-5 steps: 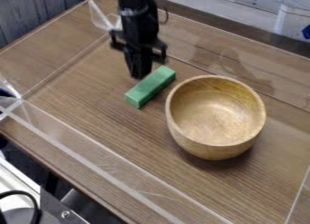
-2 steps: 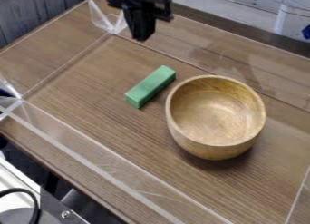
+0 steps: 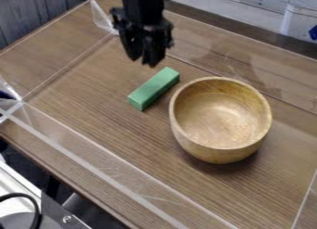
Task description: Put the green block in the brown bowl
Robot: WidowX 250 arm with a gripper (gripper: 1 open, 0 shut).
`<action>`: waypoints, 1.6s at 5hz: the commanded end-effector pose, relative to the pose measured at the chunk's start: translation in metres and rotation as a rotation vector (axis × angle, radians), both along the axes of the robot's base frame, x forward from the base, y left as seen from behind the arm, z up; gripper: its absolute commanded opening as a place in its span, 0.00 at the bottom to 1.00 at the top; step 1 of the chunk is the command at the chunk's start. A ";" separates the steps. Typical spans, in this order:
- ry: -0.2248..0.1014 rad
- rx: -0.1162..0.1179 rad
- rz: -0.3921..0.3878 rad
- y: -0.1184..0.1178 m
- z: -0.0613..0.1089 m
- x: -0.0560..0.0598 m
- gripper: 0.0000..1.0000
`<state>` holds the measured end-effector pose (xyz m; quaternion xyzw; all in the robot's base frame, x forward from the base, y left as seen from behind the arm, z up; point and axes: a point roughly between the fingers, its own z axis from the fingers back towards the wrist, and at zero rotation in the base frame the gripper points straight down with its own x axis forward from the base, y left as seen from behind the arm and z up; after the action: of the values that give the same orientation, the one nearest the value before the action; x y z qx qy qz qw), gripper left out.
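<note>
The green block (image 3: pixel 154 88) lies flat on the wooden table, angled, just left of the brown bowl (image 3: pixel 180 121). The bowl is upright and its hollow holds nothing. My gripper (image 3: pixel 145 58) hangs pointing down above and slightly behind the block's far end, clear of it. Its dark fingers (image 3: pixel 132 49) stand apart with nothing between them.
A clear plastic wall (image 3: pixel 74 140) fences the table along the front and left edges. Light-coloured clutter (image 3: pixel 297 19) sits beyond the far right corner. Bare wood lies in front of the block and bowl.
A second ago the shut gripper was down at the block's far end. It rose, then sank partway again, and its fingers have spread. The block has not moved.
</note>
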<state>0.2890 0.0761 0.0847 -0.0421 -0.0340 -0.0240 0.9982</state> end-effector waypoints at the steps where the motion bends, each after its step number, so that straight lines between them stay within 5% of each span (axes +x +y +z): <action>1: -0.030 0.011 0.003 0.003 0.001 0.005 1.00; 4: 0.054 0.024 0.012 0.004 -0.040 0.008 1.00; 5: 0.058 0.026 0.017 0.004 -0.044 0.010 0.00; 8: 0.019 0.028 0.033 0.002 -0.021 0.010 0.00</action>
<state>0.2877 0.0764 0.0422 -0.0395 0.0119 -0.0033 0.9991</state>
